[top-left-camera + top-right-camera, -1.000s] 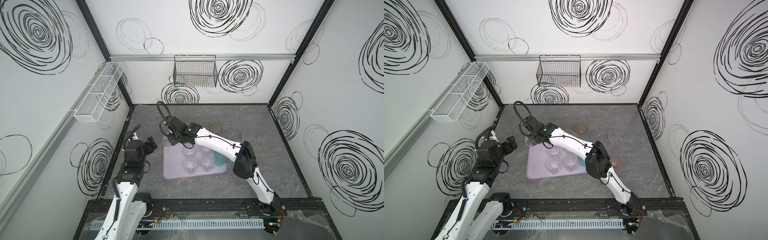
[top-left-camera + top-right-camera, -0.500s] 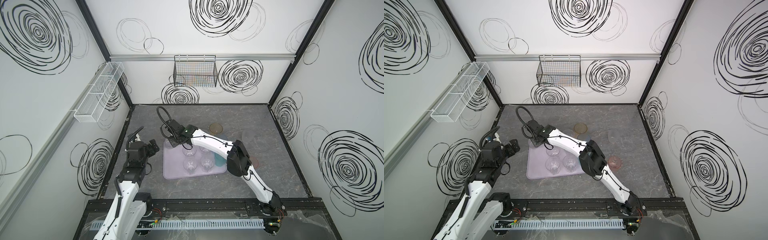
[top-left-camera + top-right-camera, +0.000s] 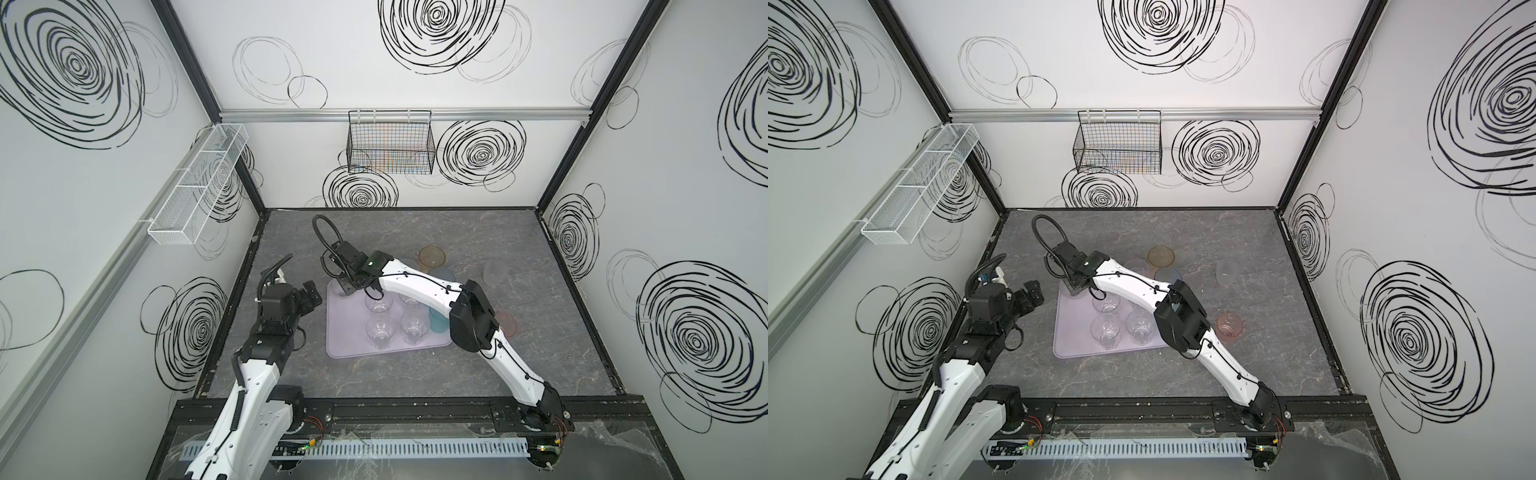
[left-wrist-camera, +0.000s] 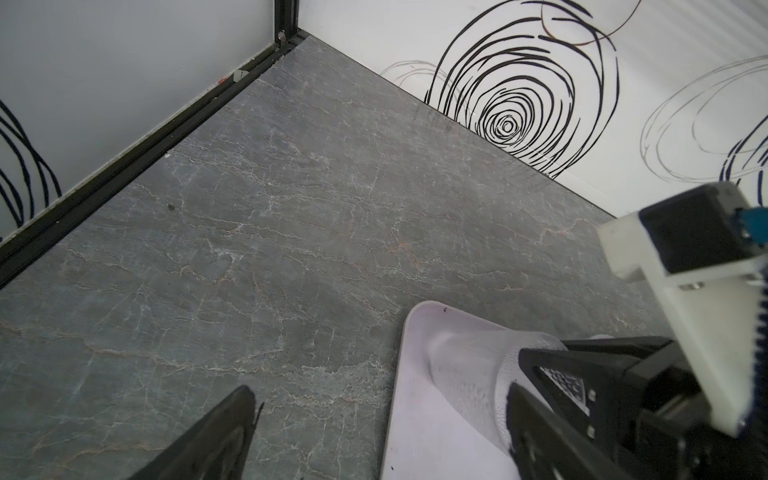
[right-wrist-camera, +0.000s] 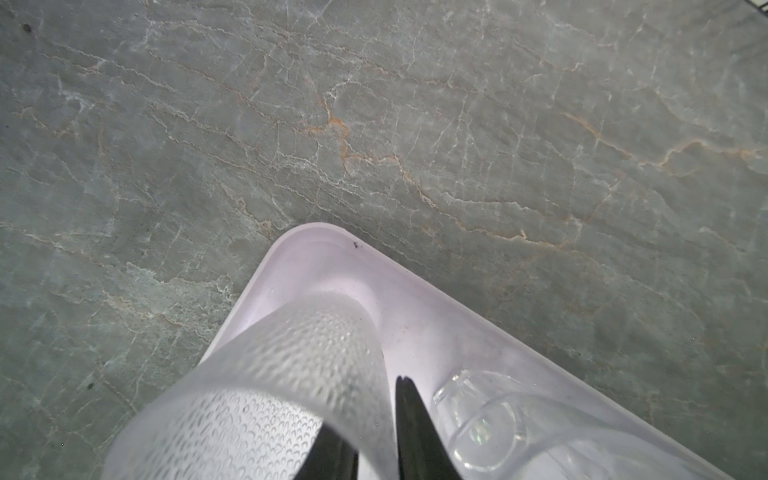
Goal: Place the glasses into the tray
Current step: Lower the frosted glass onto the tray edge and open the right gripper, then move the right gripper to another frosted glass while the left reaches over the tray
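Note:
The pale lilac tray (image 3: 345,336) (image 3: 1071,336) lies left of the table's middle. My right gripper (image 3: 347,286) (image 5: 365,407) is at its far left corner, shut on the wall of a frosted glass (image 5: 291,374) (image 4: 469,365), one finger inside and one outside. The glass's base rests on the tray (image 5: 415,299). Short clear glasses (image 3: 379,330) (image 3: 413,328) (image 3: 1106,305) stand in the tray, and a teal glass (image 3: 438,322) stands at its right edge. My left gripper (image 3: 309,297) (image 4: 380,399) hangs open and empty just left of the tray.
On the table behind and right of the tray are an amber glass (image 3: 432,257), a blue glass (image 3: 442,274), a frosted glass (image 3: 494,272) on its side and a pink glass (image 3: 1229,326). A black wire basket (image 3: 390,145) and a white mesh basket (image 3: 199,183) hang on the walls.
My right gripper has sunk with the frosted glass onto the tray's far left corner. The left gripper has edged slightly toward the tray, still open.

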